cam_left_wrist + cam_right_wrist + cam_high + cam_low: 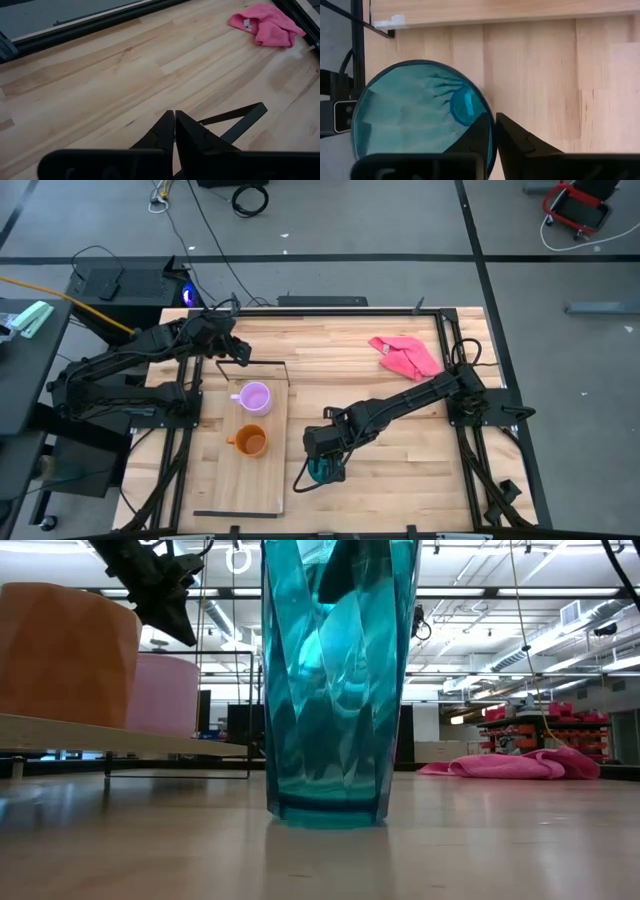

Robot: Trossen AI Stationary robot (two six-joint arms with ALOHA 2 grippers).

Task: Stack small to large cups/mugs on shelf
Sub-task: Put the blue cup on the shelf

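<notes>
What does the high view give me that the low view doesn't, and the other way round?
Only the high view shows the whole layout: the shelf lying flat on the table, the left tool over its wire-frame end, and the right tool directly above the teal tumbler, which stands on the table beside the shelf.

Only the low view shows the tumbler's base planted on the tabletop, upright, and the shelf plank raised slightly above the table.

Both show the orange mug, the lilac mug and the pink cloth.
</notes>
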